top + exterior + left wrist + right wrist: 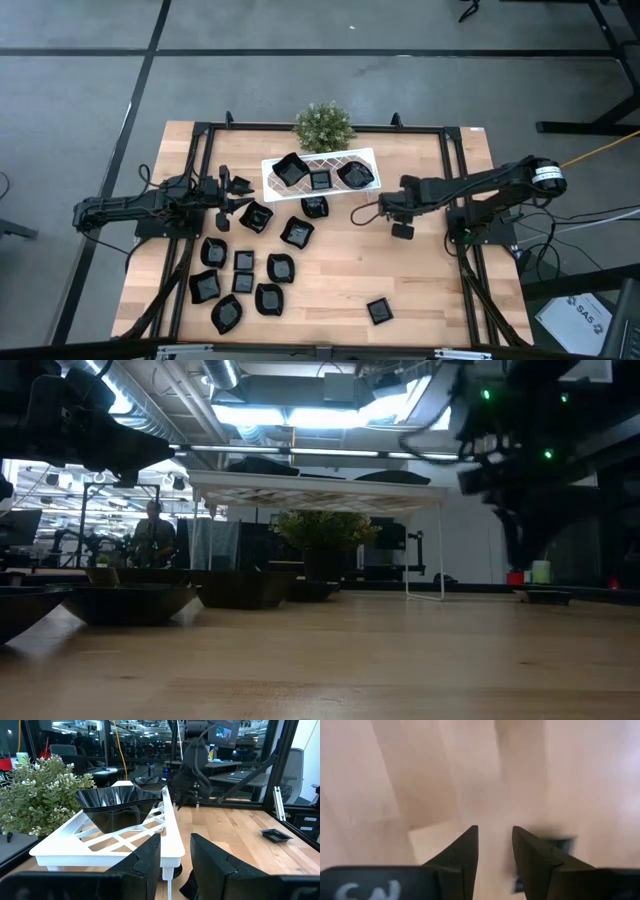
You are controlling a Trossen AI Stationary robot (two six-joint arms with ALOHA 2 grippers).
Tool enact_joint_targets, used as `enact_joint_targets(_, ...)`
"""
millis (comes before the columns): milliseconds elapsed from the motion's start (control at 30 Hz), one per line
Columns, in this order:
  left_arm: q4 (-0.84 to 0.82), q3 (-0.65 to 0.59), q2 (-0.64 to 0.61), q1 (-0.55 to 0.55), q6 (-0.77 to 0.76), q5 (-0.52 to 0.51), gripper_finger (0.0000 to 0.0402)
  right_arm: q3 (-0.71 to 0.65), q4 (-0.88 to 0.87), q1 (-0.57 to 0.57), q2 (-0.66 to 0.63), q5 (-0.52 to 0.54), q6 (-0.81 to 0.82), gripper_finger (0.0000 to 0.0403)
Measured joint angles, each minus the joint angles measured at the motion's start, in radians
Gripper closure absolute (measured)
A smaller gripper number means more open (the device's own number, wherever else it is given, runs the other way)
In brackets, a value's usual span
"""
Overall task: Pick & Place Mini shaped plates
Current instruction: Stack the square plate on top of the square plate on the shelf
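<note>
Three plates racked, many more waiting on the light wooden table [430, 290].

White lattice rack [318, 161] holds three; glossy black mini shaped plates [243, 270] cluster near-left. Left gripper [236, 193] and right gripper [399, 207] both parted, empty; descend squarely over one rim.

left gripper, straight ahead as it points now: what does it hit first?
Likely the white rack: the empty, open left gripper points at its near corner, with a black dish on top. Depth is unclear.
</note>
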Motion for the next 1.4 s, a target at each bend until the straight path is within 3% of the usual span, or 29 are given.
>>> enact_joint_targets(200, 0.000, 0.000, 0.000, 0.000, 0.000, 0.000, 0.0302, 0.036, -0.037, 0.004, 0.000, 0.052, -0.224, 0.0283)
enact_joint_targets(433, 0.000, 0.000, 0.000, 0.000, 0.000, 0.000, 0.0302, 0.036, -0.192, 0.001, 0.000, 0.052, -0.176, 0.0283)
enact_joint_targets(767, 0.000, 0.000, 0.000, 0.000, 0.000, 0.000, 0.0302, -0.064, -0.121, 0.001, 0.001, 0.055, -0.182, 0.0283)
enact_joint_targets(900, 0.000, 0.000, 0.000, 0.000, 0.000, 0.000, 0.0302, -0.060, -0.096, 0.001, 0.002, 0.106, -0.186, 0.0283)
enact_joint_targets(1133, 0.000, 0.000, 0.000, 0.000, 0.000, 0.000, 0.0302, -0.060, -0.097, 0.000, 0.006, 0.090, -0.153, 0.0283)
enact_joint_targets(1400, 0.000, 0.000, 0.000, 0.000, 0.000, 0.000, 0.0302, -0.060, -0.098, -0.016, 0.136, 0.078, -0.157, 0.0283)
